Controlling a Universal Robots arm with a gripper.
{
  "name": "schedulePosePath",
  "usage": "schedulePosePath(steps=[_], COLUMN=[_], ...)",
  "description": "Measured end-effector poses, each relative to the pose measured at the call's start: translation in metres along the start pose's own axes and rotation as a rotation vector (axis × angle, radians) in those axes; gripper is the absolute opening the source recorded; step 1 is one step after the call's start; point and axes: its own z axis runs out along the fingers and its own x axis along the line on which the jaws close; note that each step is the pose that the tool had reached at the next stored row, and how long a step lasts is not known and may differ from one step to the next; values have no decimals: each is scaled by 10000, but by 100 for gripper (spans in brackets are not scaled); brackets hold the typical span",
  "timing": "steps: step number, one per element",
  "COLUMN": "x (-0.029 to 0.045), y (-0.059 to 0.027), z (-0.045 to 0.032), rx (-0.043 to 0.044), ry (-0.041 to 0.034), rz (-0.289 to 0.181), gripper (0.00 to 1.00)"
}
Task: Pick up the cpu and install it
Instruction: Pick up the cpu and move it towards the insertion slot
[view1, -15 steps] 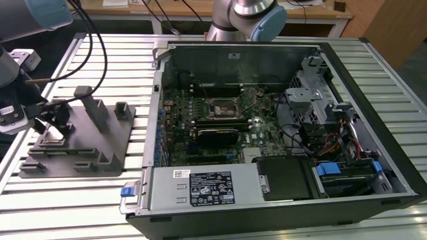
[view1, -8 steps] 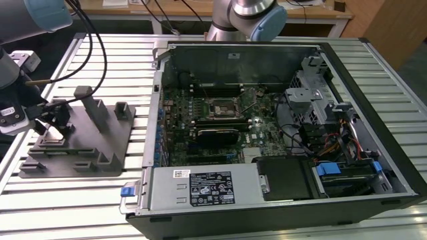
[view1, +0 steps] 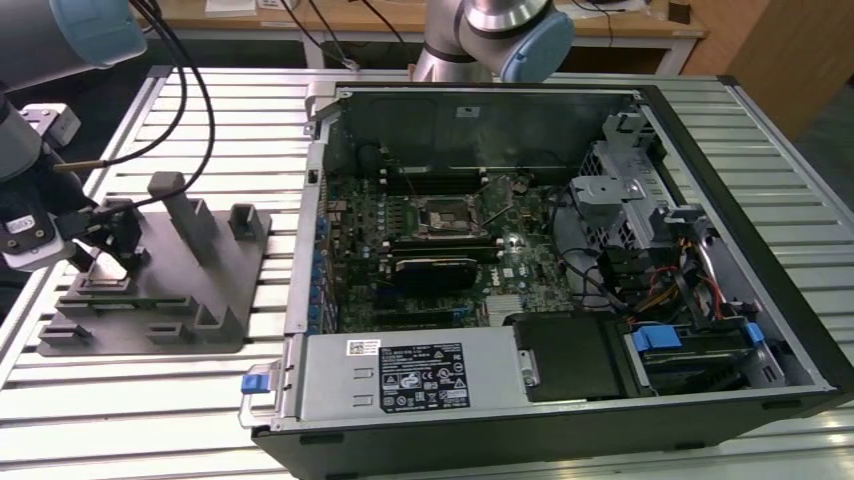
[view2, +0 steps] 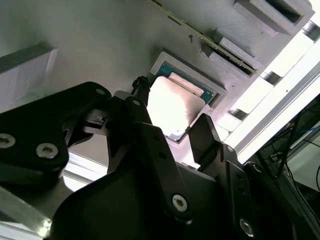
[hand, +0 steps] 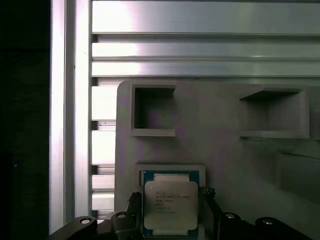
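While the cpu (hand: 171, 206) lies flat in its small square pocket on the grey plate (hand: 225, 145), we see the end effector (hand: 170, 196) right above it. Its two fingers (hand: 132, 209) are apart, one on each side of the cpu, not squeezing it.

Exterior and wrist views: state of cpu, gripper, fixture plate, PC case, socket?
cpu: flat in its recess, metal top up, not lifted.
gripper: low over the cpu; part open.
fixture plate: flat on the slatted table; two nearby pockets empty.
PC case: on its side, panel off.
socket: looks empty.
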Motion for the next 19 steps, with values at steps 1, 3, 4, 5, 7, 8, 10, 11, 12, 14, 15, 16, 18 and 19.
schedulePosePath(steps=[1,3,4,5,7,8,10,11,12,14,15,16,18,19], x=[0,1,1,2,5,6,8,8,8,9,9,9,9,9], y=[0,-1,-1,-1,-1,-1,-1,-2,-2,-2,-2,-3,-3,-3], z=[3,5,7,10,13,16,21,24,28,38,43,47,56,61], rx=[1,2,1,0,0,0,0,1,1,1,0,1,0,0], ry=[1,3,1,-1,0,-1,1,2,1,1,1,1,1,0], rz=[0,0,0,-2,-1,0,0,0,-1,0,-1,0,0,0], gripper=[59,59,59,59,59,59,59,59,59,59,59,59,59,59])
